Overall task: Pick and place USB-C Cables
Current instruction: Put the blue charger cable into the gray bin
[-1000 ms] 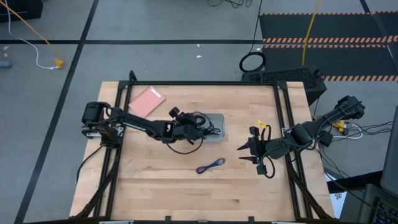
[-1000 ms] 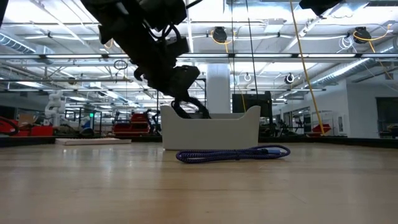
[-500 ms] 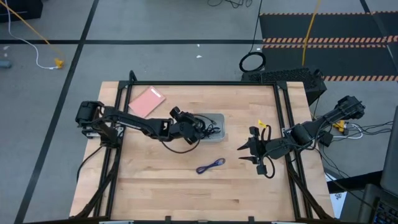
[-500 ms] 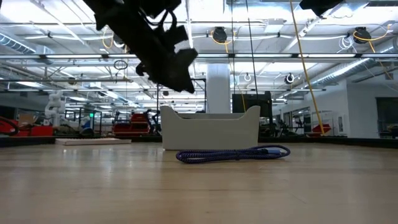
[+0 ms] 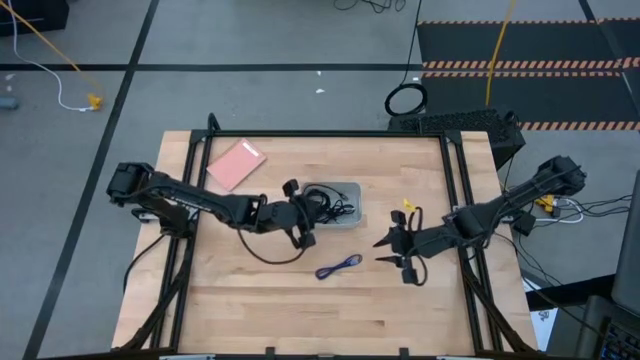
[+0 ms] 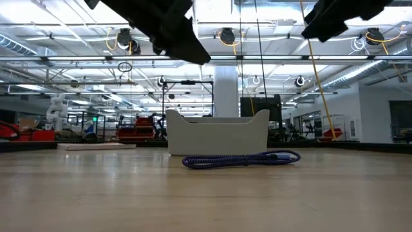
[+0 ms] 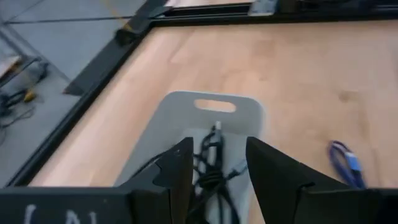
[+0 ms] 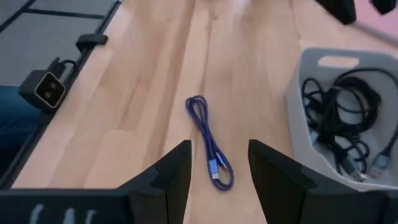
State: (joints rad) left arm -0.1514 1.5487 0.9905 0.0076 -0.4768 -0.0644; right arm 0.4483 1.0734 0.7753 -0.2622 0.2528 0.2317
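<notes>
A purple-blue USB-C cable [image 5: 338, 266] lies coiled flat on the wooden table, in front of the tray in the low view [image 6: 241, 159]. Two black cables [image 8: 345, 118] lie tangled inside the grey tray [image 5: 345, 190]. My left gripper [image 5: 310, 208] hovers open and empty above the tray's left end, and its wrist view looks down on the black cables [image 7: 211, 162]. My right gripper [image 5: 385, 250] is open and empty above the table, right of the purple cable [image 8: 208, 140].
A flat pink pad [image 5: 236, 164] lies near the table's far left corner. A thick black cable ring [image 5: 405, 100] lies on the floor beyond the far edge. Black frame rails run along the table's sides. Bare wood stretches along the near edge.
My left gripper has risen out of the tray, where it reached down a second ago, and drawn back a little toward the table's near edge. My right gripper has moved toward the table's left, closer to the purple cable. The purple cable has stayed where it was.
</notes>
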